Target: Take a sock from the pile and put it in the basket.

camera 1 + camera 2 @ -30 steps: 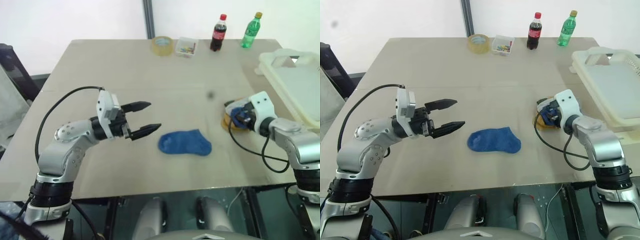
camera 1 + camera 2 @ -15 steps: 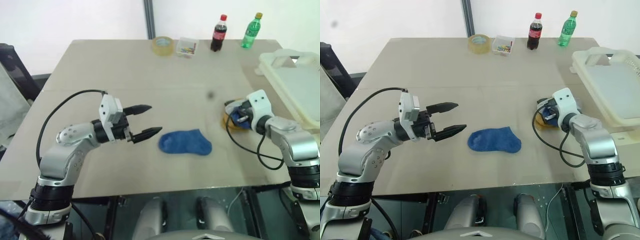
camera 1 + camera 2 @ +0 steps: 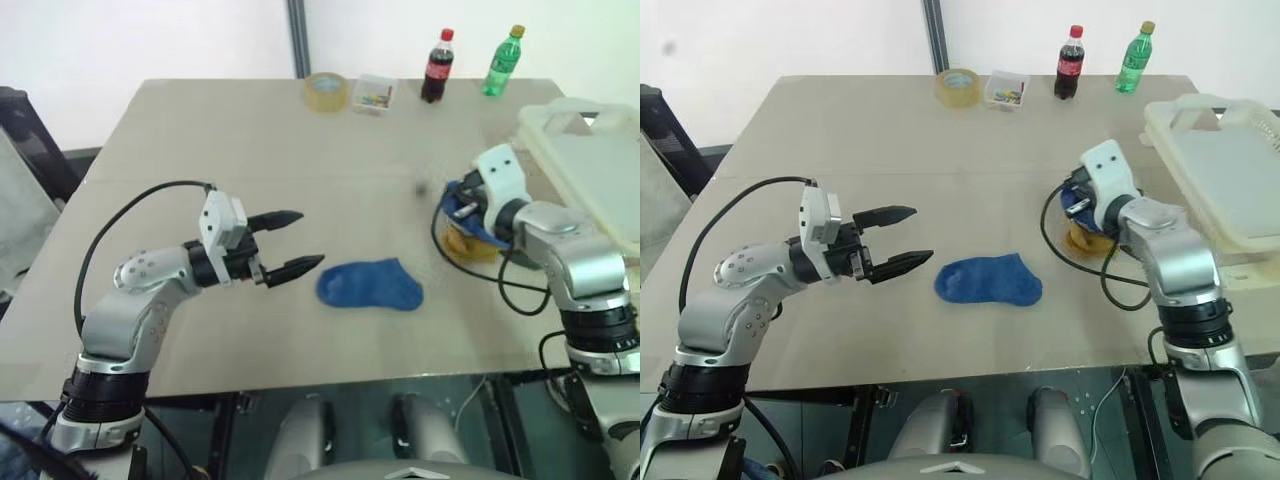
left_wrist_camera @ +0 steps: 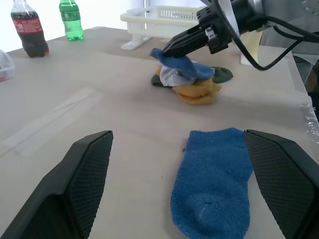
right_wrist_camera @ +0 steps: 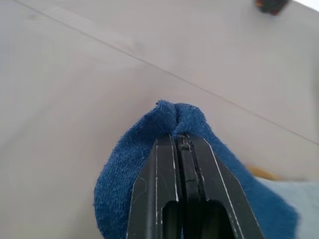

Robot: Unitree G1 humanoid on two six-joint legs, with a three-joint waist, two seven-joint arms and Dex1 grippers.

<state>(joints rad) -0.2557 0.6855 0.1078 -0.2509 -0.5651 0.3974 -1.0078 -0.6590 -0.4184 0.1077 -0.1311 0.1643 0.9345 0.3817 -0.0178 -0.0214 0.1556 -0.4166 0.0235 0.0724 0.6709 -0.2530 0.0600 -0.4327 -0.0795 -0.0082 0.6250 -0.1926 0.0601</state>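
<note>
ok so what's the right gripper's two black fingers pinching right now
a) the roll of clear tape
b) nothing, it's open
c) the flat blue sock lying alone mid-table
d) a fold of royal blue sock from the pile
d: the right gripper has its black fingers shut on a fold of a royal blue sock, drawn up off the small soft pile of socks, while the other blue sock lies flat on the table apart from it.

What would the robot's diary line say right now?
right gripper: shut on blue sock | pile: beneath | left gripper: open | basket: waiting
</note>
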